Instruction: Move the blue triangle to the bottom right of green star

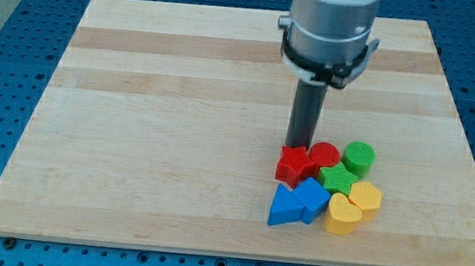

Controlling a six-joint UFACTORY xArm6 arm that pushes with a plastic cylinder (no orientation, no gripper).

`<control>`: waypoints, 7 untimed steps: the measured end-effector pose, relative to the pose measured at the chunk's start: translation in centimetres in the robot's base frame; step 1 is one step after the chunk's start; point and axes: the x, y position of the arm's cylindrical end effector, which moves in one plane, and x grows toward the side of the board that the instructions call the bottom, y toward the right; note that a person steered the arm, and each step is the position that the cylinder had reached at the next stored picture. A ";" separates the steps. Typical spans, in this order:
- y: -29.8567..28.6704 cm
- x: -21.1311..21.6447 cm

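The blue triangle (284,207) lies at the bottom left of a tight cluster near the view's bottom right. The green star (337,178) sits up and to the right of it, with a blue cube (311,197) between them. My tip (298,147) stands at the top edge of the red star (294,165), above the blue triangle and left of the green star. The rod is upright.
A red cylinder (324,154) and a green cylinder (358,156) sit above the green star. A yellow heart and a yellow hexagon lie to its lower right. The wooden board (151,125) ends close below the cluster.
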 end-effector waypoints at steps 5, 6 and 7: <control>-6.4 5.4; -7.0 5.7; -6.1 8.0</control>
